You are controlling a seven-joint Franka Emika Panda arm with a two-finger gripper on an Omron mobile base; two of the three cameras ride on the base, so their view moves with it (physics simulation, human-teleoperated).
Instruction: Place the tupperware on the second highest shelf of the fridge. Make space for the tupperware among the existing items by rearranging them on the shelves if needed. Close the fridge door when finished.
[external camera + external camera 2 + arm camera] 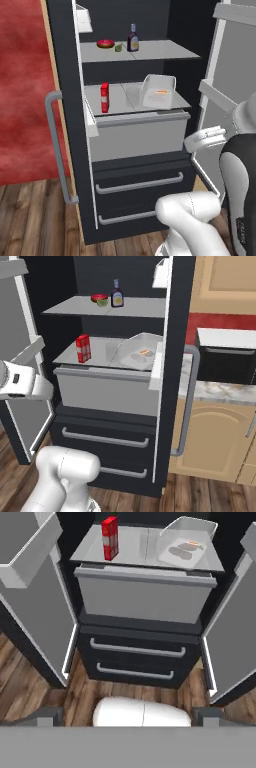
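Note:
The fridge [135,200] stands with both doors swung wide. The tupperware [159,91] [187,543], a white shallow container with an orange carrot and a dark steak in it, rests on the right half of the second highest shelf [127,102], its far edge raised. A tall red carton [104,97] [110,538] stands upright on the left of that shelf. One shelf up sit a pink donut [105,43], a small green piece [118,48] and a brown sauce bottle [132,39]. My gripper [128,715] hangs open and empty, well back from the fridge front.
A wide grey drawer face [145,597] sits under the shelf lip, with two black drawers [137,662] with bar handles below. The open doors [30,597] [235,622] flank me on both sides. A white boxy tub [82,17] sits high up. A counter with an oven [225,366] lies to the right.

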